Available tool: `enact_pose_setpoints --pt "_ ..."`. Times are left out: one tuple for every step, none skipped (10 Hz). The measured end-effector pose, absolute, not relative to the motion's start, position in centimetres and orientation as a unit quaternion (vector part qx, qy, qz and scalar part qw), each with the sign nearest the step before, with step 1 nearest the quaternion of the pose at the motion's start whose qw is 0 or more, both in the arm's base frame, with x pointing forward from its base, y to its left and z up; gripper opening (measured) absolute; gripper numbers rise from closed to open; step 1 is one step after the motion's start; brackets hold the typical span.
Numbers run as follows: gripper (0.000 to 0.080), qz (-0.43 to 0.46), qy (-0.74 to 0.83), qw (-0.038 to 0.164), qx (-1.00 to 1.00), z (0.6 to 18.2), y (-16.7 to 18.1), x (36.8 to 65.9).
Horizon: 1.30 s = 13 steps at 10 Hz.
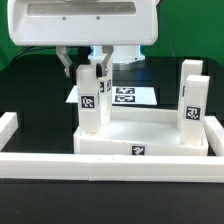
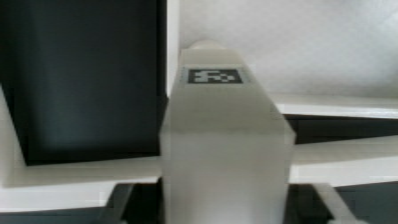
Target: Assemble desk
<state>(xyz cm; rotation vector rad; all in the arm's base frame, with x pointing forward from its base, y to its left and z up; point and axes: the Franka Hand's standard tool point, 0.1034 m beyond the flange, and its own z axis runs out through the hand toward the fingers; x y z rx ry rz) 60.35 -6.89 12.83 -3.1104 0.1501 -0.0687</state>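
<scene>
The desk's white slab point(image 1: 150, 132) lies on the black table, a tag on its front rim. A white tagged leg point(image 1: 90, 112) stands upright at the slab's corner on the exterior view's left. My gripper point(image 1: 91, 84) comes down over its upper end, one finger point(image 1: 79, 80) on each side, hugging the leg. In the wrist view the leg point(image 2: 221, 130) fills the middle and runs between my gripper point(image 2: 222, 215). A second leg point(image 1: 191, 115) stands upright at the slab's corner on the exterior view's right, with another white upright block point(image 1: 191, 70) behind it.
The marker board point(image 1: 128, 97) lies flat behind the slab. A long white rail point(image 1: 100, 166) runs along the front, and another rail point(image 1: 8, 126) stands at the exterior view's left. The robot's white body hangs over the back of the scene.
</scene>
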Motion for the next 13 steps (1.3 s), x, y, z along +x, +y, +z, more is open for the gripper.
enact_pose_setpoints --pt "0.0284 -0.022 0.073 0.014 -0.997 12.83 -6.88 60.36" --pt "0.0284 -0.021 0.120 0.016 -0.992 12.81 -6.88 60.35" --pt "0.0284 -0.021 0.180 0.022 -0.983 12.79 -6.89 60.31" --pt "0.0285 -0.020 0.242 0.024 -0.970 12.76 -6.74 60.30" --pt "0.0285 -0.021 0.288 0.025 -0.957 12.72 -6.54 60.23" --pt "0.0285 -0.023 0.322 0.026 -0.946 12.69 -6.63 60.22" --pt "0.0285 -0.024 0.400 0.031 -0.916 12.64 -6.95 60.18" --pt "0.0285 -0.023 0.451 0.034 -0.892 12.61 -7.08 60.08" --pt "0.0285 -0.025 0.512 0.040 -0.858 12.57 -6.99 59.94" --pt "0.0285 -0.020 0.575 0.049 -0.816 12.55 -6.81 59.75" --pt "0.0285 -0.017 0.611 0.054 -0.789 12.52 -6.77 59.77" --pt "0.0285 -0.015 0.641 0.059 -0.765 12.51 -6.72 59.83" --pt "0.0285 -0.011 0.674 0.063 -0.736 12.50 -6.58 59.84"
